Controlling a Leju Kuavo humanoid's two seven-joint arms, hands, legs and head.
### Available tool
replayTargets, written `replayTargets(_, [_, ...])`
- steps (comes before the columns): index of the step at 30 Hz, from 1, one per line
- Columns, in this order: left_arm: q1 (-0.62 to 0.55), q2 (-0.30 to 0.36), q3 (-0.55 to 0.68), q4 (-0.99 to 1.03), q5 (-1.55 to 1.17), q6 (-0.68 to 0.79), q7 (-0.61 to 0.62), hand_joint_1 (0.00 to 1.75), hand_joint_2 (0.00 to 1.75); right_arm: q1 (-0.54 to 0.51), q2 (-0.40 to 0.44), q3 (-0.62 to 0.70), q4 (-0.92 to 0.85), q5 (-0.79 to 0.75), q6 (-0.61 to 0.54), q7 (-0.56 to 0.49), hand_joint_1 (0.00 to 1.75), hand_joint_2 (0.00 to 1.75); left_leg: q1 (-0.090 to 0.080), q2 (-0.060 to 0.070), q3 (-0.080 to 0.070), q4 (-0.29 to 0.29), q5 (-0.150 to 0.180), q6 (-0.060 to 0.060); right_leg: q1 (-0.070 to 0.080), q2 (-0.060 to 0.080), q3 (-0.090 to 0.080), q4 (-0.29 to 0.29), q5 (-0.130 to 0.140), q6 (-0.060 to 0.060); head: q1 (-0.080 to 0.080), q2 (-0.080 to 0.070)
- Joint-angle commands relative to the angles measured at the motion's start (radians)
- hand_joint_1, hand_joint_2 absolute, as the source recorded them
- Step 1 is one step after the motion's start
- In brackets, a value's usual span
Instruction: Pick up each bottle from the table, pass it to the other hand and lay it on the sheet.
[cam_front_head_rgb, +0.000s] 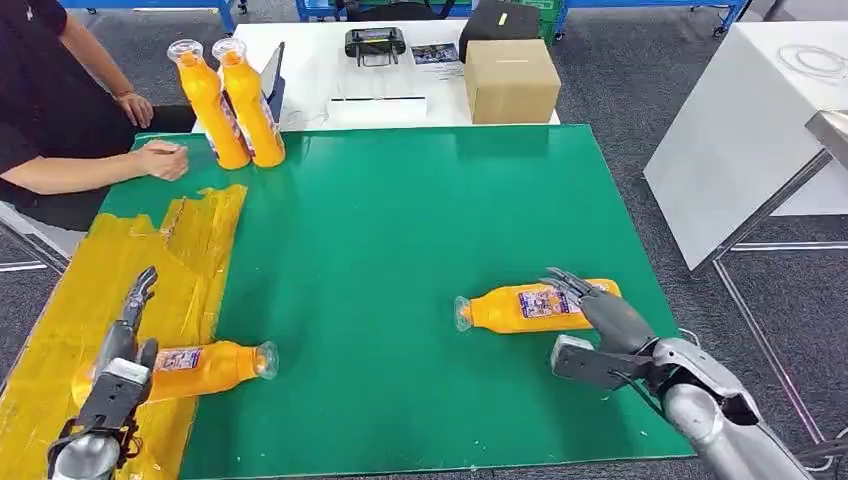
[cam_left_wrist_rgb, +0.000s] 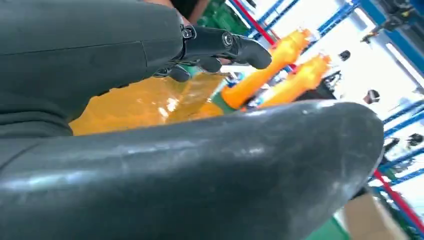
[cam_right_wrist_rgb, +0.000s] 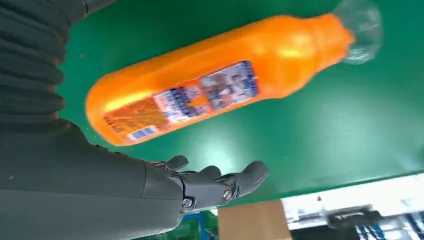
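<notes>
Nearest the camera, the right hand (cam_front_head_rgb: 600, 310) is hovering with fingers spread and holding nothing, beside the base end of an orange bottle (cam_front_head_rgb: 530, 306) lying on its side on the green bench (cam_front_head_rgb: 400, 250), cap pointing toward the middle. The fingertips are not touching it. Across the bench, the left hand (cam_front_head_rgb: 125, 345) is hovering open over the yellow sheet (cam_front_head_rgb: 70, 300), just beside a second bottle (cam_front_head_rgb: 205, 365) lying there, half on the sheet. Two upright bottles (cam_front_head_rgb: 232, 100) are standing at the far corner, near a person's hand (cam_front_head_rgb: 165, 160). Behind them a cardboard box (cam_front_head_rgb: 510, 80) is sitting on a white table (cam_front_head_rgb: 320, 60).
</notes>
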Motion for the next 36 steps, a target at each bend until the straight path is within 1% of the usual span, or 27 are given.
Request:
replayTargets(1, [-0.011, -0.065, 0.029, -0.063, 0.22, -0.246, 0.003, 0.0, 0.0, -0.103, -0.035, 0.042, 0.132, 0.009, 0.011, 0.02, 0.0, 1.75, 0.0, 0.0, 0.001, 0.0, 0.0, 0.0, 0.0, 0.001, 0.001, 0.0, 0.0, 0.0, 0.0, 0.0])
replayTargets(4, [-0.014, -0.104, 0.058, -0.095, 0.279, -0.358, 0.003, 0.0, 0.0, -0.118, -0.049, 0.032, 0.162, -0.007, 0.029, 0.031, 0.0, 1.75, 0.0, 0.001, 0.001, 0.0, -0.001, 0.001, 0.0, 0.001, 0.0, 0.0, 0.0, 0.0, 0.0, 0.0])
replayTargets(7, [-0.017, -0.119, 0.058, -0.106, 0.266, -0.369, 0.003, 0.0, 0.0, -0.127, -0.045, 0.034, 0.188, -0.007, 0.029, 0.031, 0.0, 1.75, 0.0, 0.001, 0.002, 0.0, -0.002, 0.001, 0.0, 0.002, 0.002, -0.001, 0.0, 0.001, 0.0, 0.0])
replayTargets(9, [-0.021, -0.13, 0.06, -0.109, 0.273, -0.403, 0.003, 0.0, 0.0, -0.148, -0.036, 0.047, 0.224, -0.003, 0.033, 0.034, 0.0, 1.75, 0.0, 0.001, 0.002, 0.0, -0.001, 0.001, 0.0, 0.002, 0.002, -0.001, 0.0, 0.0, 0.0, 0.0])
replayTargets(12, [-0.037, -0.137, 0.035, -0.107, 0.253, -0.401, 0.003, 0.0, 0.0, -0.207, -0.025, 0.085, 0.312, 0.003, 0.057, 0.038, 0.0, 1.75, 0.0, 0.001, 0.001, 0.0, -0.001, 0.0, 0.0, 0.001, 0.002, -0.001, 0.0, 0.0, 0.0, 0.0])
replayTargets(17, [-0.06, -0.134, 0.011, -0.088, 0.259, -0.401, 0.003, 0.0, 0.0, -0.272, -0.018, 0.14, 0.409, 0.012, 0.079, 0.032, 0.0, 1.75, 0.0, 0.002, 0.002, 0.0, 0.0, 0.0, 0.0, 0.002, 0.001, -0.001, 0.001, 0.0, 0.0, 0.0])
replayTargets(22, [-0.063, -0.135, 0.007, -0.085, 0.261, -0.399, 0.003, 0.0, 0.0, -0.282, -0.005, 0.153, 0.426, 0.013, 0.078, 0.032, 0.0, 1.75, 0.0, 0.002, 0.003, -0.001, -0.001, 0.001, 0.0, 0.003, 0.003, -0.001, 0.0, 0.0, 0.0, 0.0])
replayTargets(24, [-0.068, -0.132, 0.003, -0.084, 0.266, -0.403, 0.003, 0.0, 0.0, -0.316, 0.01, 0.183, 0.472, 0.016, 0.074, 0.033, 0.0, 1.75, 0.0, 0.001, 0.002, -0.001, 0.0, 0.001, 0.0, 0.002, 0.002, -0.001, 0.0, 0.0, 0.0, 0.0])
replayTargets(29, [-0.086, -0.135, -0.006, -0.069, 0.273, -0.411, 0.003, 0.0, 0.0, -0.417, 0.092, 0.258, 0.61, 0.051, 0.048, 0.025, 0.0, 1.75, 0.0, 0.004, 0.003, -0.001, 0.0, 0.001, 0.0, 0.005, 0.002, -0.001, 0.001, 0.0, 0.0, 0.0])
replayTargets(34, [-0.086, -0.136, -0.006, -0.069, 0.274, -0.41, 0.003, 0.0, 0.0, -0.424, 0.099, 0.264, 0.62, 0.052, 0.046, 0.024, 0.0, 1.75, 0.0, 0.002, 0.001, 0.0, 0.001, 0.001, 0.0, 0.002, 0.001, -0.001, 0.001, 0.0, 0.0, 0.0])
replayTargets(35, [-0.085, -0.134, -0.007, -0.07, 0.272, -0.409, 0.003, 0.0, 0.0, -0.423, 0.098, 0.267, 0.621, 0.054, 0.042, 0.022, 0.0, 1.75, 0.0, 0.004, 0.003, 0.0, 0.0, 0.001, 0.0, 0.005, 0.002, 0.0, 0.001, 0.0, 0.0, 0.0])
replayTargets(36, [-0.09, -0.135, -0.006, -0.063, 0.279, -0.416, 0.003, 0.0, 0.0, -0.429, 0.108, 0.274, 0.626, 0.057, 0.042, 0.022, 0.0, 1.75, 0.0, 0.002, 0.001, 0.0, 0.0, 0.001, 0.0, 0.002, 0.001, 0.0, 0.0, 0.0, 0.0, 0.0])
